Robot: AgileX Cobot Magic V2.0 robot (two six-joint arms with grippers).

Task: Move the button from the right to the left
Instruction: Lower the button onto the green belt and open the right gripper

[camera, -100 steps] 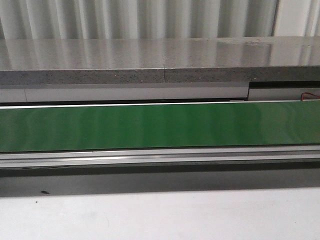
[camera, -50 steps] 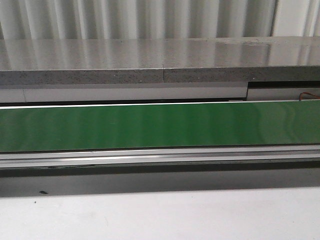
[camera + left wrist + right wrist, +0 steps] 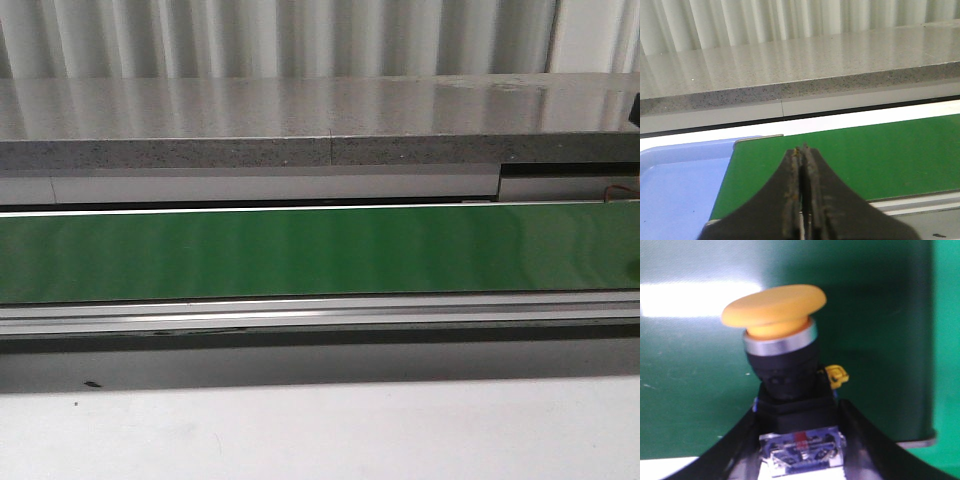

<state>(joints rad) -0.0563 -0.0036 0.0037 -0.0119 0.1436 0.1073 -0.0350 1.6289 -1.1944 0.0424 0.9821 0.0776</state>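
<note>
In the right wrist view, the button (image 3: 782,355) has a round yellow cap, a metal ring, a black collar and a clear grey-blue contact block with a red mark. My right gripper (image 3: 801,442) is shut on the contact block, one finger on each side. It holds the button over the green belt (image 3: 690,380). My left gripper (image 3: 802,150) is shut and empty, over the belt's end (image 3: 890,155), beside a blue tray (image 3: 680,185). In the front view neither the button nor the jaws show.
The green conveyor belt (image 3: 300,250) runs across the front view, with a metal rail (image 3: 300,315) before it. A grey stone ledge (image 3: 300,120) lies behind it. White table surface (image 3: 320,430) lies in front. A dark piece (image 3: 636,108) shows at the far right edge.
A dark piece has come into view at the front view's far right edge, above the ledge. The belt and ledge look the same.
</note>
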